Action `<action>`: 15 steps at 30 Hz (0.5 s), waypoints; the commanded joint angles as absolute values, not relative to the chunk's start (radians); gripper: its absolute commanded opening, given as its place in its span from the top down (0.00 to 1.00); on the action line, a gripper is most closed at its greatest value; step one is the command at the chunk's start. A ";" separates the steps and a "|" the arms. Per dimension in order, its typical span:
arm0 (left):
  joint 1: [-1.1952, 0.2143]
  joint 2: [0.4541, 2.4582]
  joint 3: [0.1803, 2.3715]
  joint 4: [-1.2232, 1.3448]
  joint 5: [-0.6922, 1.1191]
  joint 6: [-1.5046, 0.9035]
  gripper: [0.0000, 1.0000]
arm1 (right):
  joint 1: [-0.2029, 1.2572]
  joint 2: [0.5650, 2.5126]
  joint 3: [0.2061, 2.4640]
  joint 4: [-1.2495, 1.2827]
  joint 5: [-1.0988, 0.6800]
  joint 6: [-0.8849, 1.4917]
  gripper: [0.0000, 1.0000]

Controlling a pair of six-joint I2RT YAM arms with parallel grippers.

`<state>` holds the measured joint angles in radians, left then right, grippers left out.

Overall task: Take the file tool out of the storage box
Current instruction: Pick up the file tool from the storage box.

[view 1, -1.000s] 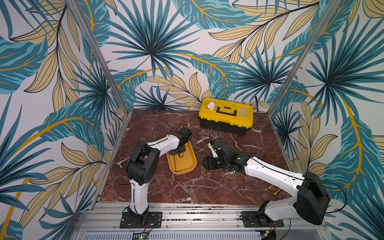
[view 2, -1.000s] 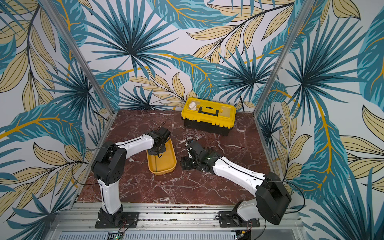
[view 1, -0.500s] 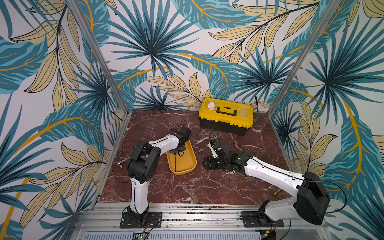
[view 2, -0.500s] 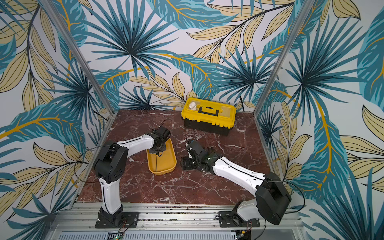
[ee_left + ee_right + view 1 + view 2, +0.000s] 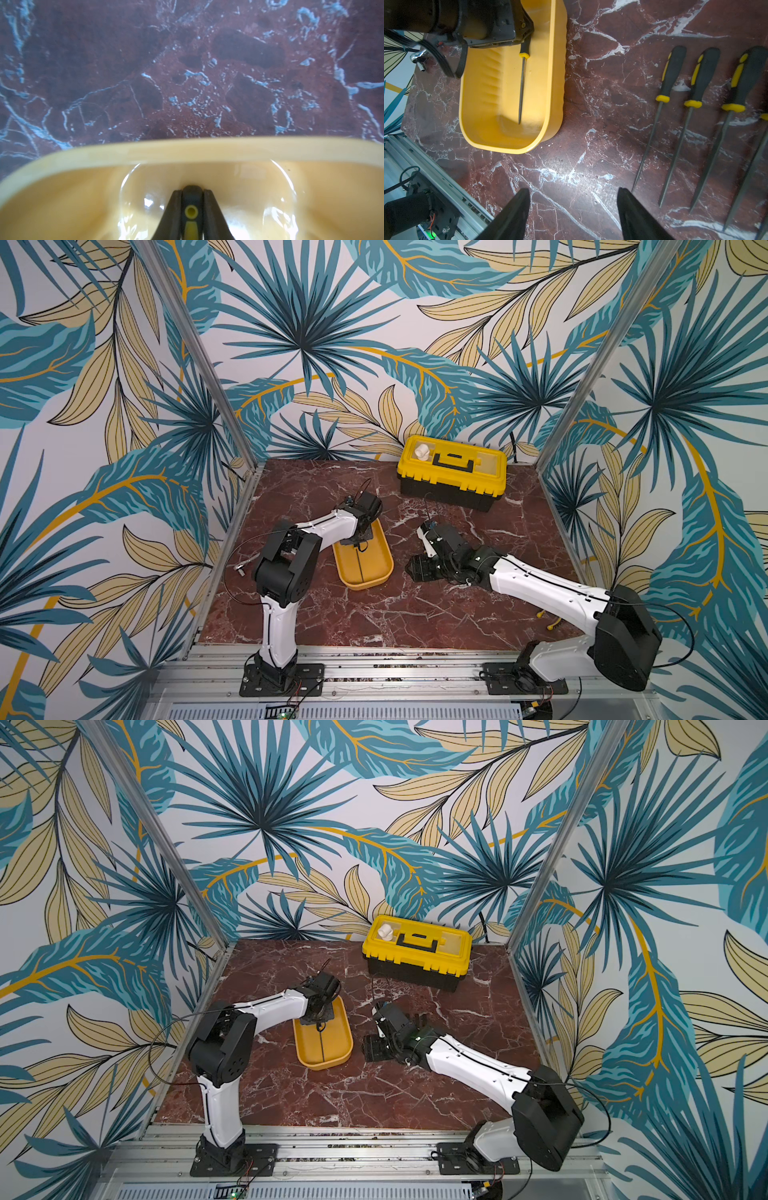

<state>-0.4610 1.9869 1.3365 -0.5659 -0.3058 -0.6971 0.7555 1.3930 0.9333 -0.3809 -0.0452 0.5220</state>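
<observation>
File tool (image 5: 521, 87) lies lengthwise inside the storage box (image 5: 557, 68), with its black-and-yellow handle at the box's far end. Its thin shaft runs down the middle toward the near end, tip low by the floor; whether the tip touches the floor I cannot tell. Outside the box on the left arm's side, a small metal fitting (image 5: 419, 59) lies on the marble table (image 5: 374, 614). Over the box's far end the left gripper (image 5: 191, 194) reaches down between the walls. The left wrist view shows its two dark fingers (image 5: 175, 207) pressed flat against either side of the handle, so it is clamped on the file with no gap showing. On the box's other side, near it but apart, the right gripper (image 5: 571, 199) hangs above bare marble, fingers spread wide with nothing between them. Farther out on that side, other files (image 5: 693, 104) lie in a row on the table, well apart from the box. The toolbox (image 5: 453, 477) sits closed beyond the box toward the back wall. I judge the grasp made and the lift to be the step in hand. The next move calls for a straight rise, high enough for the long shaft to clear the box's rim before any sideways carry. Held only at the handle end, the tip may droop and catch the wall.
</observation>
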 commanded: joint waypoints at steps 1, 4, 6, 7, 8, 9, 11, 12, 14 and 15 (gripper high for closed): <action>-0.458 1.908 1.291 -0.532 -0.245 -0.676 0.86 | 0.758 1.361 0.899 -0.355 -0.071 0.516 0.30; -0.457 1.851 1.259 -0.501 -0.196 -0.674 0.86 | 0.759 1.352 0.895 -0.339 -0.084 0.518 0.30; -0.458 1.815 1.244 -0.488 -0.160 -0.677 0.86 | 0.757 1.352 0.899 -0.330 -0.095 0.518 0.30; -0.458 1.794 1.232 -0.478 -0.139 -0.678 0.87 | 0.756 1.352 0.902 -0.323 -0.106 0.520 0.31; -0.459 1.777 1.223 -0.466 -0.120 -0.680 0.86 | 0.756 1.352 0.903 -0.313 -0.116 0.521 0.30; -0.459 1.757 1.214 -0.457 -0.101 -0.683 0.87 | 0.756 1.351 0.906 -0.304 -0.127 0.524 0.31; -0.461 1.726 1.209 -0.458 -0.071 -0.687 0.87 | 0.756 1.356 0.914 -0.287 -0.150 0.532 0.31; -0.463 1.707 1.204 -0.458 -0.065 -0.691 0.87 | 0.756 1.357 0.917 -0.272 -0.167 0.535 0.31; -0.468 1.663 1.185 -0.443 -0.031 -0.693 0.87 | 0.757 1.370 0.925 -0.252 -0.195 0.540 0.32; -0.470 1.639 1.171 -0.431 -0.015 -0.696 0.87 | 0.756 1.380 0.937 -0.251 -0.209 0.540 0.32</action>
<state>-0.4641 1.6989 1.2118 -0.4744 -0.0826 -0.6888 0.7551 1.3701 0.9192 -0.2939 -0.1520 0.5297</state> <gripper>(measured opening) 0.198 0.683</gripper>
